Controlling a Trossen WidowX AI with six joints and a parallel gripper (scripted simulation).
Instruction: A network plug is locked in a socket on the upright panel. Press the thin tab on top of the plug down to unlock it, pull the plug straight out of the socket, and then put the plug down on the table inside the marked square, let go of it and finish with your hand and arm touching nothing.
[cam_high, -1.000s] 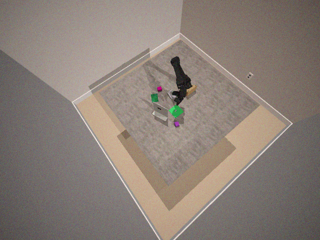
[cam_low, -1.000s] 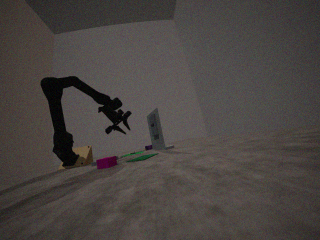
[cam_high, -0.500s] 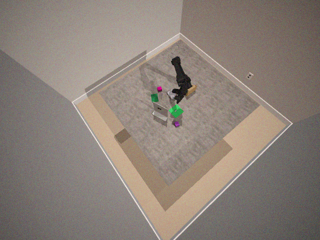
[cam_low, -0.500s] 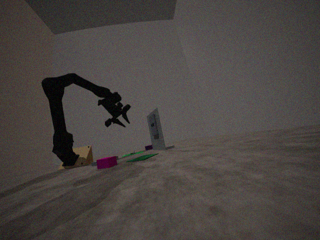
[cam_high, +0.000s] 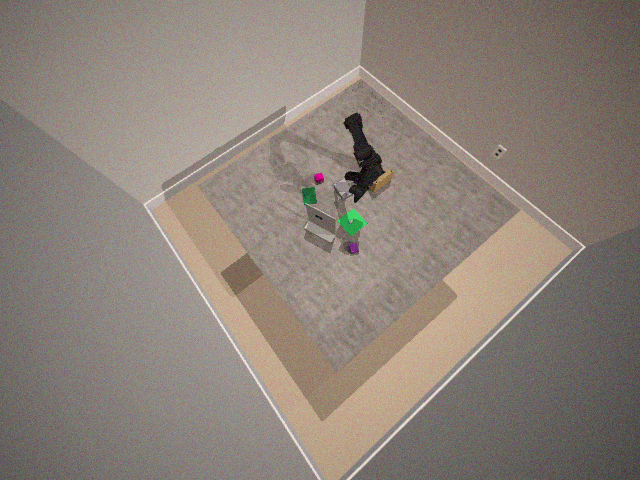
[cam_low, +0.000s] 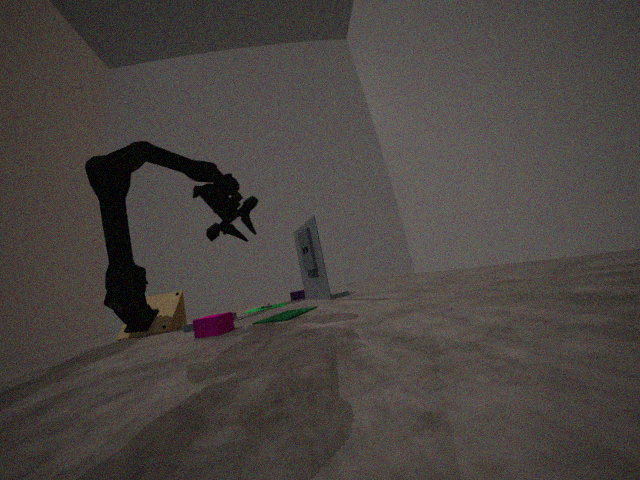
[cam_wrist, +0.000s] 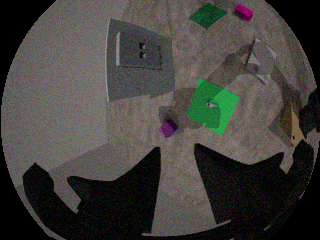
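Note:
The small grey plug (cam_high: 351, 221) (cam_wrist: 210, 104) lies on the bright green square (cam_high: 356, 230) (cam_wrist: 227, 101) (cam_low: 253, 311), near its middle and inside its edges. The grey upright panel (cam_high: 328, 222) (cam_low: 319, 268) (cam_wrist: 137, 85) stands beside the square, and no plug shows in its dark socket openings (cam_wrist: 142, 50). My gripper (cam_low: 251, 237) (cam_wrist: 177, 149) is open partway, with nothing between its fingers. It hangs high above the table, well apart from the plug and the panel. The plug's tab is too small to make out.
A purple block (cam_high: 353, 248) (cam_wrist: 168, 128) lies near the square. A magenta block (cam_high: 318, 177) (cam_low: 213, 324) (cam_wrist: 244, 12), a dark green patch (cam_high: 309, 195) (cam_wrist: 207, 15), a grey angular object (cam_wrist: 261, 59) and a tan wedge (cam_high: 381, 180) (cam_low: 173, 304) are also on the table.

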